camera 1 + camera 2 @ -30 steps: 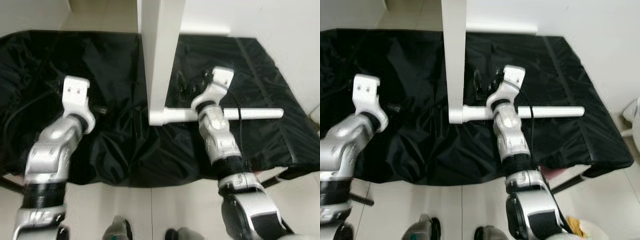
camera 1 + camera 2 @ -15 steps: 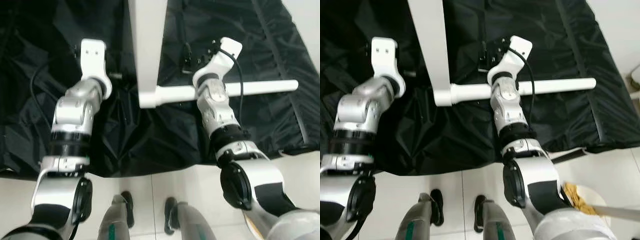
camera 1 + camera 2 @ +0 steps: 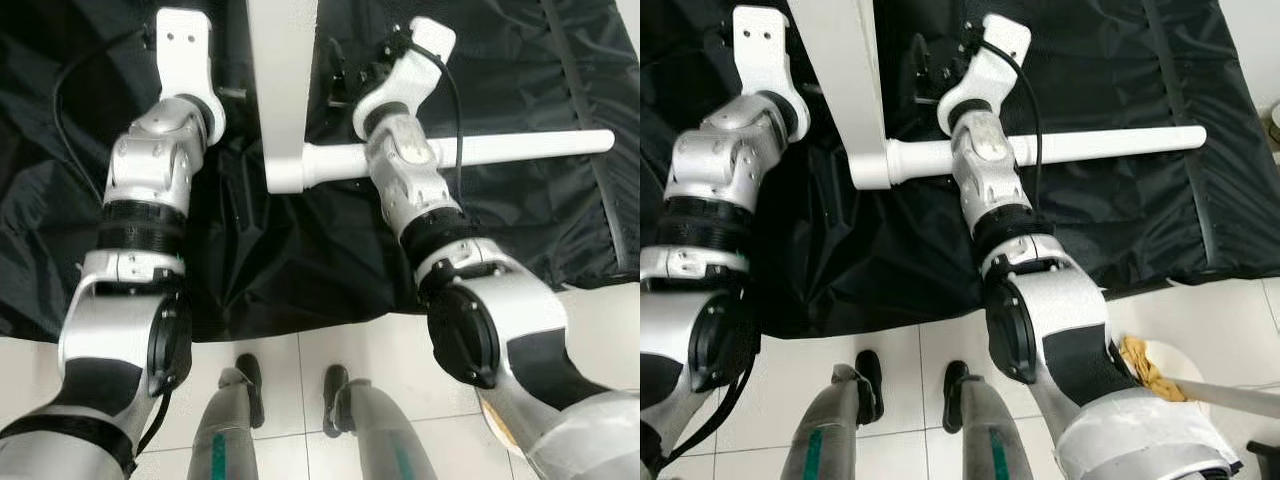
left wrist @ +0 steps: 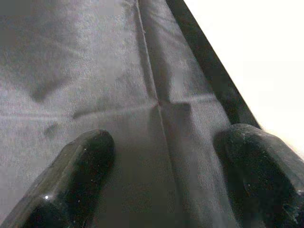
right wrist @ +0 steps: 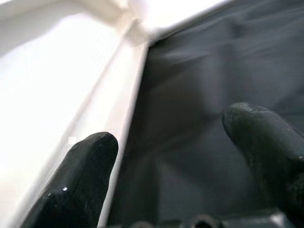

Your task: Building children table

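The white tabletop (image 3: 283, 70) stands on edge on the black cloth (image 3: 300, 260), with a white leg (image 3: 520, 148) running right from its near corner. The left gripper (image 4: 166, 190), fingers spread wide, hovers over the cloth left of the tabletop. The right gripper (image 5: 175, 166), fingers also wide apart, is just right of the tabletop, beyond the leg.

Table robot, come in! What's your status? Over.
Both hands open: left hand, right hand, flanking white table panel. White leg attached, across black cloth. Nothing blocking.
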Robot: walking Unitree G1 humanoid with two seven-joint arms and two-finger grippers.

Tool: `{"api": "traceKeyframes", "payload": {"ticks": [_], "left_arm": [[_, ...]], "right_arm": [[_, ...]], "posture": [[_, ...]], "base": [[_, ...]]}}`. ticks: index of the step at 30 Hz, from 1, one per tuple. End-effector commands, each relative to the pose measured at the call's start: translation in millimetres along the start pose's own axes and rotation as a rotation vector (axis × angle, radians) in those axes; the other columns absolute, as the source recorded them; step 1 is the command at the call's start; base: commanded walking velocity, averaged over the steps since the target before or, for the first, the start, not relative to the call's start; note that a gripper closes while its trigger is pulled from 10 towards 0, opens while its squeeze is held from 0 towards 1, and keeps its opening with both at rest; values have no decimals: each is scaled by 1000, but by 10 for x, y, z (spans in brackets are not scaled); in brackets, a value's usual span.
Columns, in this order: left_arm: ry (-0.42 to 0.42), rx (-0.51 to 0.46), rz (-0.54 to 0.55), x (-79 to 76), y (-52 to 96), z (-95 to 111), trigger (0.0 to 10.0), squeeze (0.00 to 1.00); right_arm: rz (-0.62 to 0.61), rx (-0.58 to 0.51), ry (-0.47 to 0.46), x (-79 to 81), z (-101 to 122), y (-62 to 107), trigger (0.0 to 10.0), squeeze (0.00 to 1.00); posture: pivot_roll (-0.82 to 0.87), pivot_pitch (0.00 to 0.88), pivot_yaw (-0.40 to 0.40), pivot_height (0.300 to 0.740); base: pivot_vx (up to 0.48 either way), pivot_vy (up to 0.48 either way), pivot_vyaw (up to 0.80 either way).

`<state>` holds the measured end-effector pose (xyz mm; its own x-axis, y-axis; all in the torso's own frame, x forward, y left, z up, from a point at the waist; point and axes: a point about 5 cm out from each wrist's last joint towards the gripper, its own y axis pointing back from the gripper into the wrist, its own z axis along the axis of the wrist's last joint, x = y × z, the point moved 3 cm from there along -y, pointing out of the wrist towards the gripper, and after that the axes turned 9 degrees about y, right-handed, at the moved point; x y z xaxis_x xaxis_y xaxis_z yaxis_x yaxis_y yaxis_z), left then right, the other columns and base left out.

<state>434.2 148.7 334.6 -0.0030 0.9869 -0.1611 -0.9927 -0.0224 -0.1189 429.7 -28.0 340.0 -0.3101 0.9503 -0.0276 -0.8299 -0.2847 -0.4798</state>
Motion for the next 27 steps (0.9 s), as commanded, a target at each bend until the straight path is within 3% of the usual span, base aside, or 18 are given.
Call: {"api": "traceKeyframes", "payload": {"ticks": [1,4,8,11,18,19,21,24,27], "left_arm": [[20,-61,134,87,3,132,10000,0],[27,-100,98,-21,17,272,10000,0],[29,-117,87,-54,34,336,10000,0],[20,-135,75,-91,69,404,10000,0],[13,-143,86,-92,84,429,10000,0],[-1,-160,113,-39,136,486,10000,0],[-1,-160,113,-39,136,486,10000,0],[-32,-192,174,120,252,587,10000,0],[-36,-197,184,148,271,599,10000,0]], "right_arm": [[68,3,-27,189,-10,-12,10000,0],[118,-24,-41,330,77,-46,10000,0],[159,-32,-42,420,103,-52,10000,0],[263,-41,-44,643,122,-39,10000,0],[307,-42,-43,736,118,-24,10000,0],[386,-40,-56,920,106,13,10000,0],[386,-40,-56,920,106,13,10000,0],[499,-35,-74,1198,87,86,10000,0],[511,-35,-76,1231,87,95,10000,0]], "posture": [[79,416,-25,740],[81,416,-27,740],[84,415,-31,740],[94,417,-42,740],[98,417,-47,740],[106,425,-58,740],[106,425,-58,740],[110,428,-67,740],[110,428,-67,740]], "base": [[0,0,0],[0,0,0],[0,0,0],[0,0,0],[0,0,0],[0,0,0],[0,0,0],[0,0,0],[0,0,0]]}}
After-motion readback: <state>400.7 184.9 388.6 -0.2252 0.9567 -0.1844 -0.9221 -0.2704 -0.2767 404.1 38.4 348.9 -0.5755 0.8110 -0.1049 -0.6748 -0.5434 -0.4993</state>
